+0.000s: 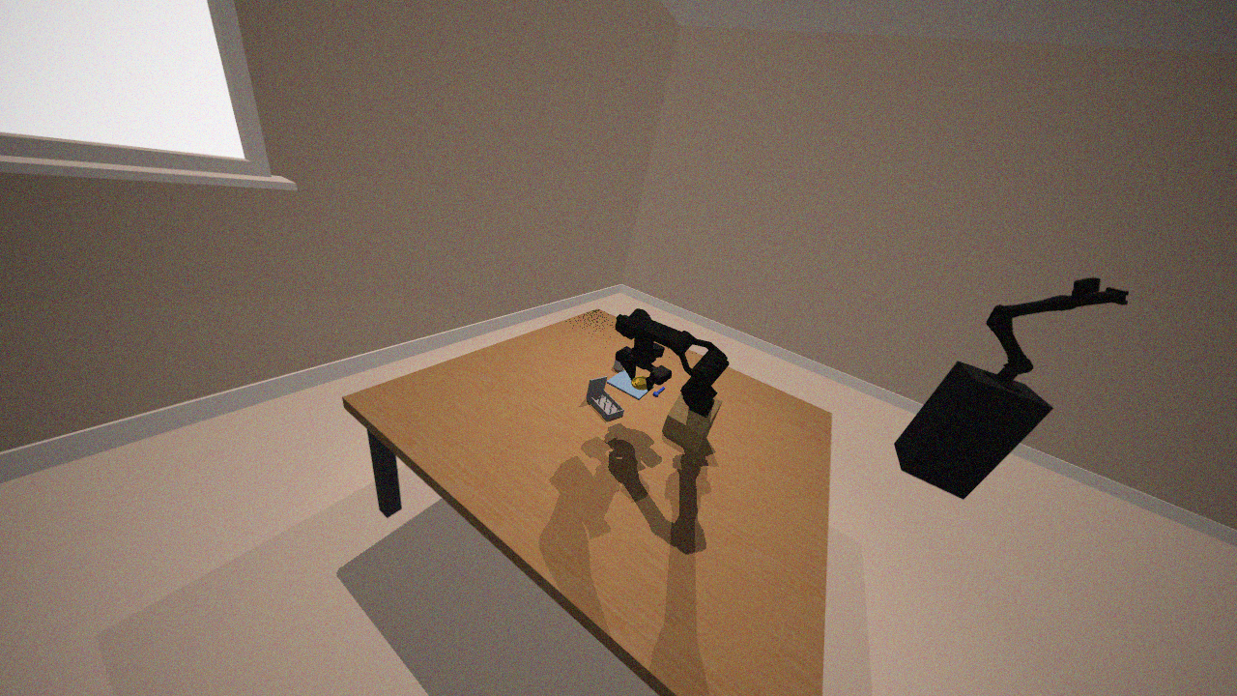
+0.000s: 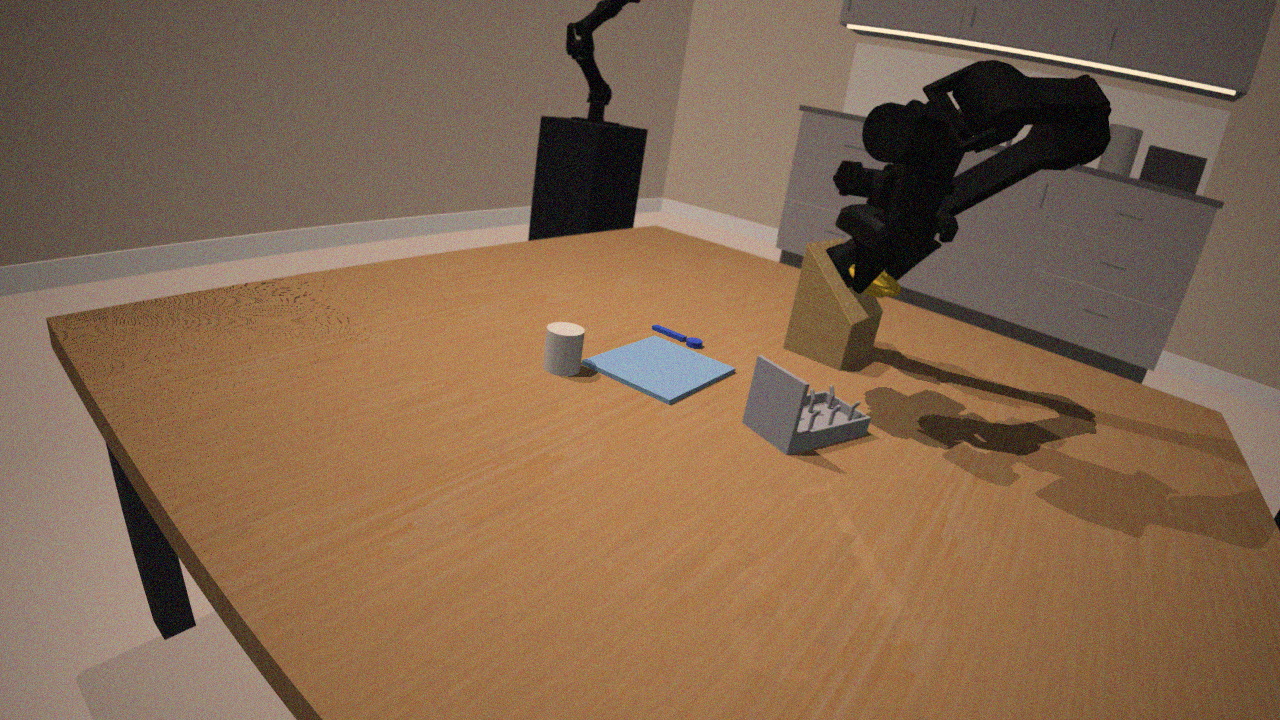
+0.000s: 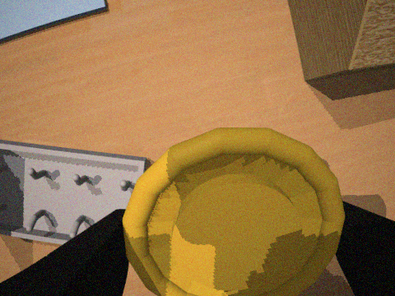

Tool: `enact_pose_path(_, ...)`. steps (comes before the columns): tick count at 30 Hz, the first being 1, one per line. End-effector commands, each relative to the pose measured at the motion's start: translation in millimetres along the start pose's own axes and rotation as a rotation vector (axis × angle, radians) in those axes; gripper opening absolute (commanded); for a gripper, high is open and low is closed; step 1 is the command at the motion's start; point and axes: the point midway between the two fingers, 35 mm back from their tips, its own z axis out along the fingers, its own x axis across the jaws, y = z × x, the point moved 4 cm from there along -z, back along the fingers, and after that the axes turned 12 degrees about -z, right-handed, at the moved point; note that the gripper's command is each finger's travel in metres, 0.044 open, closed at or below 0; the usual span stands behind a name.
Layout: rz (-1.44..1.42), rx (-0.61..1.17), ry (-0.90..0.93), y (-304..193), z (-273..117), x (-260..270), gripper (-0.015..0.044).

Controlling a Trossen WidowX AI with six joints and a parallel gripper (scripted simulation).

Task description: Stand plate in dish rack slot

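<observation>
The yellow plate (image 1: 639,381) (image 2: 882,284) (image 3: 247,210) is between my fingers, held above the table. My gripper (image 1: 641,381) (image 2: 872,281) (image 3: 232,219) is shut on its rim from both sides. In the wrist view the plate's hollow face shows, and its lower edge is cut off. The grey dish rack (image 1: 591,389) (image 2: 774,404) (image 3: 107,201) stands on the table with a tall panel at one end and short pegs in two rows. In the wrist view it lies left of the plate, which hides its right end.
A light blue flat square (image 1: 620,381) (image 2: 660,368) (image 3: 45,14) lies near the rack. A grey cup (image 2: 563,349) and a blue spoon (image 1: 659,391) (image 2: 677,335) are beside it. A wooden block (image 2: 827,313) (image 3: 329,37) stands by the arm's base. Another arm stands on a black pedestal (image 1: 968,432) (image 2: 586,179).
</observation>
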Motion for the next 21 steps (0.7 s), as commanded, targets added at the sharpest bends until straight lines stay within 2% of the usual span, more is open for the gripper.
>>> enact_pose_path(1,-0.064,-0.103,-0.028,4,14,0,0.0000)
enact_pose_path(21,-0.349,-0.507,-0.039,12,60,9,0.0000)
